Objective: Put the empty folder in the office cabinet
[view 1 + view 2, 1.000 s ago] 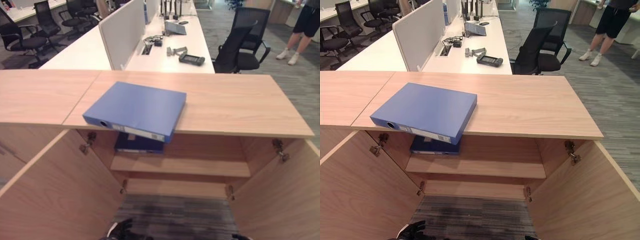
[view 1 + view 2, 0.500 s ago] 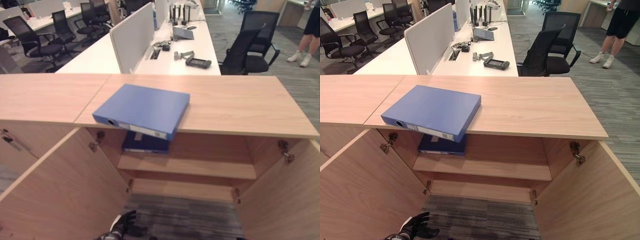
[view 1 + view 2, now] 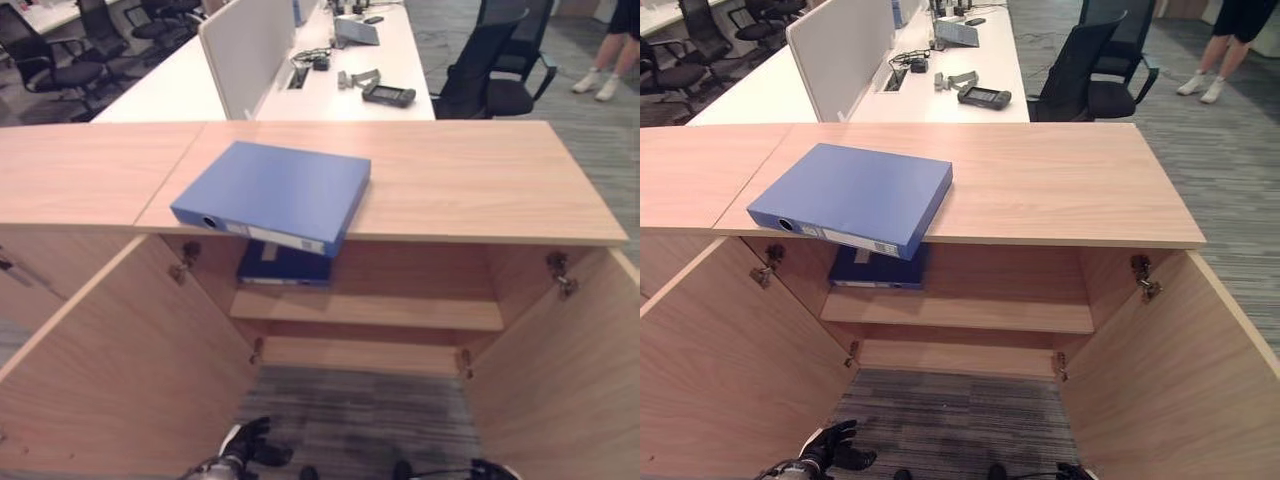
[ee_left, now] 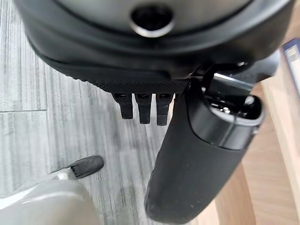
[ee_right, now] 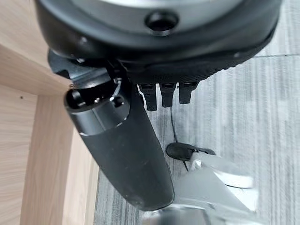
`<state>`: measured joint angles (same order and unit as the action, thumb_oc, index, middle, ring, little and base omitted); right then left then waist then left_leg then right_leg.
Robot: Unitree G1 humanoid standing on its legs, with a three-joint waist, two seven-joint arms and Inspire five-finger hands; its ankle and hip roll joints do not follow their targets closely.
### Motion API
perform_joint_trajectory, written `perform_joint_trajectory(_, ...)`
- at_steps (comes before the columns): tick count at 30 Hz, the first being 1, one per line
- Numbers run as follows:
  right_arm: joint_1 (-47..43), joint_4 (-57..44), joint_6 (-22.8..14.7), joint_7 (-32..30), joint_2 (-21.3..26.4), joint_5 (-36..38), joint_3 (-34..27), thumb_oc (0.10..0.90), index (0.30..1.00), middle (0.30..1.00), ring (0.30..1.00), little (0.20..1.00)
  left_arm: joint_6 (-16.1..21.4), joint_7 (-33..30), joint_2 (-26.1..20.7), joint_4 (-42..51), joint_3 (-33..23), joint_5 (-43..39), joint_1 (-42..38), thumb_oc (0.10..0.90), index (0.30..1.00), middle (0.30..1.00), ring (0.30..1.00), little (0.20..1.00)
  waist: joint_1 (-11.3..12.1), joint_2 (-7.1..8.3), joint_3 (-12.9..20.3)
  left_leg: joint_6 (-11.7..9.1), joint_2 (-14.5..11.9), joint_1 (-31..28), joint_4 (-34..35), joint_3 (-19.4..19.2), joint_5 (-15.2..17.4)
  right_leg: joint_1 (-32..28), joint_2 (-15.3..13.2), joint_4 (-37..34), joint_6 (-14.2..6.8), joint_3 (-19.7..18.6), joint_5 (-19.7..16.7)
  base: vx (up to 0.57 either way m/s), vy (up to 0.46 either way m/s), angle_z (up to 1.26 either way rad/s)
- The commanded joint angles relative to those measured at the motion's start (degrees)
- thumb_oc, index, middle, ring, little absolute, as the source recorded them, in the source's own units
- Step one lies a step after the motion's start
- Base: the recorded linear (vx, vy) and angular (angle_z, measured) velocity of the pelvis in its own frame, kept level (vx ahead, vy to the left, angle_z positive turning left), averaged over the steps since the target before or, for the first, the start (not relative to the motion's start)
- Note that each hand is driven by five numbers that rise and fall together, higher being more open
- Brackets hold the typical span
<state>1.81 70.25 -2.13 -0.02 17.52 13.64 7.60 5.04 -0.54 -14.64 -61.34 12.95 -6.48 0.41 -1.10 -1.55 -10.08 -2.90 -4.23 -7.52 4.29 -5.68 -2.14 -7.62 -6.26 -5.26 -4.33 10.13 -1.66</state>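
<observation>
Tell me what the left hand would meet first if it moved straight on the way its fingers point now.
Probably the grey striped carpet floor: the left hand points its straight fingers down at it, holding nothing.

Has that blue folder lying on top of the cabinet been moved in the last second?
No. The blue folder lies just right of the seam in the cabinet top, its corner overhanging the front edge as before. The picture shifted because the camera moved.

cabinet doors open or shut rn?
Open. Both cabinet doors are swung out toward the camera, exposing the shelf with a blue folder lying on it.
</observation>
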Motion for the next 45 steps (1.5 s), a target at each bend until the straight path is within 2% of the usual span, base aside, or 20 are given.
perform_joint_trajectory(1,-2.46,0.91,-1.40,-0.49,1.08,0.01,0.43,0.800,0.900,0.900,0.900,0.900,2.58,-0.92,-1.35,2.23,-0.79,-0.09,-2.38,0.800,0.900,0.900,0.900,0.900,1.93,0.20,1.96,-2.16,-0.35,-1.25,-3.06,0.37,5.89,-0.03,0.13,2.96,-2.44,-0.03,4.03,0.01,0.057,-0.18)
perform_joint_trajectory(3,-1.94,0.65,-1.46,-0.49,0.61,-0.02,0.30,0.800,0.900,0.900,0.900,0.900,2.94,-1.62,-1.93,5.10,-1.74,-0.23,-1.95,0.800,0.900,0.900,0.900,0.900,2.22,0.18,2.58,-1.99,-0.02,-2.71,-0.35,0.19,5.09,-0.31,0.24,2.75,-2.91,0.51,3.98,0.01,0.040,-0.03)
perform_joint_trajectory(7,-1.64,0.49,-1.31,-0.64,0.20,-0.35,0.33,0.800,0.900,0.900,0.900,0.900,3.28,-2.62,-3.16,10.21,-2.44,0.95,-1.17,0.800,0.900,0.900,0.900,0.900,2.60,0.39,2.86,-1.93,0.09,-2.94,0.23,0.33,4.71,-0.83,0.30,2.50,-3.08,1.05,4.20,0.00,0.000,0.00)
perform_joint_trajectory(10,-1.29,0.02,-1.48,-1.14,0.06,-0.52,-0.48,0.800,0.900,0.900,0.900,0.900,3.45,-4.97,-5.24,20.23,-4.63,4.31,1.03,0.800,0.900,0.900,0.900,0.900,3.57,0.83,2.86,-1.86,0.20,-2.92,0.26,1.03,4.47,-1.65,0.24,2.02,-3.16,1.60,4.21,-0.01,0.002,0.08)
perform_joint_trajectory(12,-1.19,-0.31,-1.58,-1.42,-0.10,-0.67,-0.65,0.800,0.900,0.900,0.900,0.900,3.29,-6.17,-5.65,23.35,-5.55,5.75,2.14,0.800,0.900,0.900,0.900,0.900,3.77,1.05,2.81,-1.84,0.22,-2.95,0.28,1.27,4.44,-1.89,0.20,1.87,-3.17,1.75,4.23,-0.03,-0.014,0.06)
perform_joint_trajectory(13,-1.12,-0.76,-2.10,-2.70,-0.58,-0.93,-1.30,0.800,0.900,0.900,0.900,0.900,3.64,-11.12,-7.20,30.29,-7.48,11.46,4.09,0.800,0.900,0.900,0.900,0.900,4.50,1.51,2.70,-1.78,0.26,-2.32,0.38,1.58,3.62,-1.43,0.10,2.04,-3.20,2.08,3.70,0.00,0.000,0.00)
perform_joint_trajectory(14,-1.05,-0.74,-2.10,-2.72,-0.62,-0.94,-1.24,0.800,0.900,0.900,0.900,0.900,3.52,-11.14,-7.21,30.47,-7.52,11.55,4.29,0.800,0.900,0.900,0.900,0.900,4.46,1.51,2.84,-1.85,0.20,-2.66,0.39,1.64,4.28,-1.85,0.18,1.86,-3.30,2.05,4.23,-0.06,-0.036,0.04)
perform_joint_trajectory(15,-0.98,-1.00,-2.64,-3.72,-0.99,-1.26,-1.51,0.800,0.900,0.900,0.900,0.900,3.70,-14.75,-7.83,33.62,-8.72,15.84,5.11,0.800,0.900,0.900,0.900,0.900,4.93,1.80,2.71,-1.79,0.32,-2.25,0.53,1.87,3.61,-1.51,0.13,1.91,-3.29,2.21,3.69,0.03,-0.036,0.02)
perform_joint_trajectory(16,-0.59,-1.37,-3.10,-4.22,-1.37,-1.61,-1.48,0.800,0.900,0.900,0.900,0.900,3.82,-17.65,-8.20,35.87,-9.67,20.17,6.37,0.800,0.900,0.900,0.900,0.900,5.17,2.07,3.03,-1.87,0.31,-2.46,0.58,2.07,4.30,-1.91,0.22,1.70,-3.46,2.22,4.22,-0.01,-0.041,0.09)
perform_joint_trajectory(18,-0.14,-1.37,-3.84,-4.97,-1.55,-2.25,-1.50,0.800,0.900,0.900,0.900,0.900,4.35,-22.11,-8.29,38.04,-10.77,25.39,7.72,0.800,0.900,0.900,0.900,0.900,5.68,2.42,3.06,-1.81,0.40,-2.13,0.65,2.02,3.67,-1.88,0.15,1.72,-3.47,2.37,3.79,0.01,-0.029,0.12)
perform_joint_trajectory(20,0.13,-0.87,-4.12,-5.29,-1.69,-2.79,-1.19,0.800,0.900,0.900,0.900,0.900,4.69,-25.23,-8.45,41.29,-11.81,29.20,9.47,0.800,0.900,0.900,0.900,0.900,6.00,2.57,3.30,-1.87,0.34,-2.59,0.60,2.16,4.47,-2.76,0.21,1.25,-3.60,2.33,4.36,0.04,-0.021,0.04)
perform_joint_trajectory(22,0.27,-0.32,-4.27,-5.45,-2.13,-2.58,-0.51,0.800,0.900,0.900,0.900,0.900,4.78,-27.96,-8.29,45.33,-12.85,31.88,11.09,0.800,0.900,0.900,0.900,0.900,6.58,2.67,3.30,-1.84,0.20,-2.55,0.41,2.35,3.94,-2.93,0.17,1.26,-3.39,2.48,4.02,0.02,-0.010,0.01)
perform_joint_trajectory(28,0.11,-0.52,-4.08,-4.72,-2.41,-1.78,1.24,0.800,0.900,0.900,0.900,0.900,5.44,-28.53,-11.57,54.84,-14.51,35.82,11.19,0.800,0.900,0.900,0.900,0.900,7.21,2.56,3.57,-1.96,-0.02,-3.16,0.21,2.90,4.65,-3.93,0.34,0.97,-3.39,2.67,4.70,0.02,-0.018,0.04)
perform_joint_trajectory(29,0.08,-0.95,-3.97,-4.22,-2.30,-1.52,1.62,0.800,0.900,0.900,0.900,0.900,5.63,-27.72,-14.71,59.06,-15.28,39.37,10.59,0.800,0.900,0.900,0.900,0.900,7.32,2.37,3.29,-1.98,-0.03,-2.87,-0.06,2.95,4.05,-3.67,0.30,1.20,-3.30,2.75,4.19,0.02,-0.020,0.04)
perform_joint_trajectory(31,0.06,-1.22,-3.97,-4.03,-2.32,-1.49,1.93,0.800,0.900,0.900,0.900,0.900,5.75,-27.48,-15.99,61.11,-15.79,40.71,10.27,0.800,0.900,0.900,0.900,0.900,7.31,2.34,3.46,-2.10,-0.11,-3.20,0.09,3.07,4.65,-3.99,0.37,1.01,-3.38,2.72,4.70,0.05,-0.024,0.07)
perform_joint_trajectory(32,0.03,-1.83,-4.07,-3.64,-2.14,-1.66,2.64,0.800,0.900,0.900,0.900,0.900,6.02,-28.16,-18.78,64.07,-16.37,42.95,8.27,0.800,0.900,0.900,0.900,0.900,7.19,2.02,3.53,-2.22,-0.12,-3.37,0.07,3.10,4.73,-3.99,0.46,1.03,-3.40,2.73,4.69,0.03,-0.027,0.08)
perform_joint_trajectory(38,-0.40,-2.40,-4.01,-2.96,-1.69,-2.42,3.87,0.800,0.900,0.900,0.900,0.900,6.05,-28.75,-23.79,67.61,-16.30,45.69,2.98,0.800,0.900,0.900,0.900,0.900,6.94,1.63,3.23,-2.40,-0.23,-3.12,-0.41,2.81,4.14,-3.52,0.49,1.71,-3.40,2.92,4.31,0.00,-0.004,0.01)
perform_joint_trajectory(45,0.22,-2.36,-4.05,-2.30,-0.94,-3.03,4.21,0.800,0.900,0.900,0.900,0.900,6.74,-26.77,-28.39,68.92,-14.47,45.67,-3.31,0.800,0.900,0.900,0.900,0.900,5.16,0.31,3.68,-2.65,-0.24,-3.63,-0.26,2.69,4.08,-3.81,0.66,1.56,-3.31,2.61,4.61,0.03,0.000,-0.01)
